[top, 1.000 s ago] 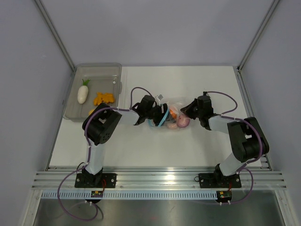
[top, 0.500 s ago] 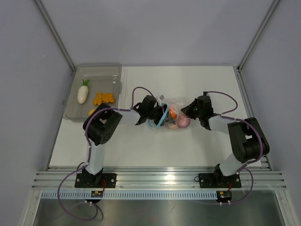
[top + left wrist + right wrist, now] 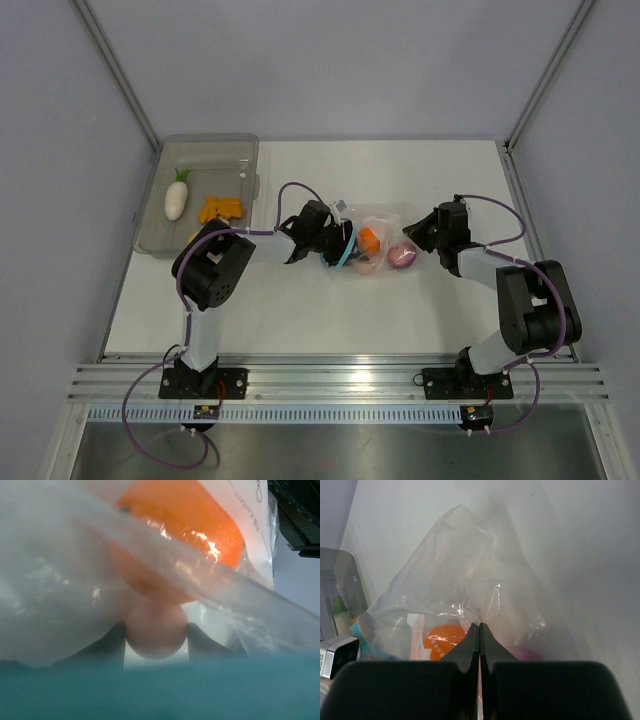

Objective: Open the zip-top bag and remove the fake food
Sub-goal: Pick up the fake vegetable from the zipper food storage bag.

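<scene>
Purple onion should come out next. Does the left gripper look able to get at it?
Probably not yet: the left gripper is at the mouth of the zip-top bag, but the orange piece and pinkish egg sit between it and the purple onion.

Entry: zip-top bag (image 3: 383,226).
- zip strip (image 3: 150,690): a blurred teal band along the lower edge of the left wrist view.
- Inside the bag:
  - orange piece (image 3: 175,530): cut off by the top edge.
  - pinkish egg (image 3: 156,630): out of focus.
  - purple onion (image 3: 527,654): just left of the right gripper (image 3: 480,630) in the top view.
- At the bag's mouth: left gripper (image 3: 343,246), fingertips hidden, hold indeterminable.
</scene>
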